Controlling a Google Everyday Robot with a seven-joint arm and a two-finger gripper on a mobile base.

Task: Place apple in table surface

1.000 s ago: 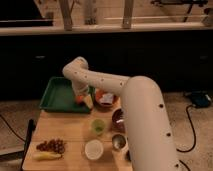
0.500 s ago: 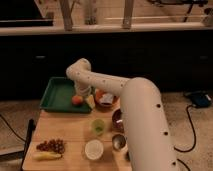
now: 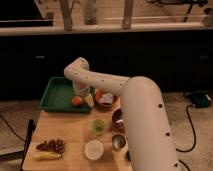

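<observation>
At green tray [image 3: 56, 93] — pincer [image 3: 79, 94] over apple [image 3: 77, 101]

White pincer [image 3: 81, 92] above orange-red apple [image 3: 77, 101]

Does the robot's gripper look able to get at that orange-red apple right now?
Probably yes: the gripper sits just above the apple, and nothing shows between them.

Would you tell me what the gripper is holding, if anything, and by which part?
Nothing: the gripper sits right over the apple at the green tray's near edge, and how far its jaws are open can't be made out.
</observation>
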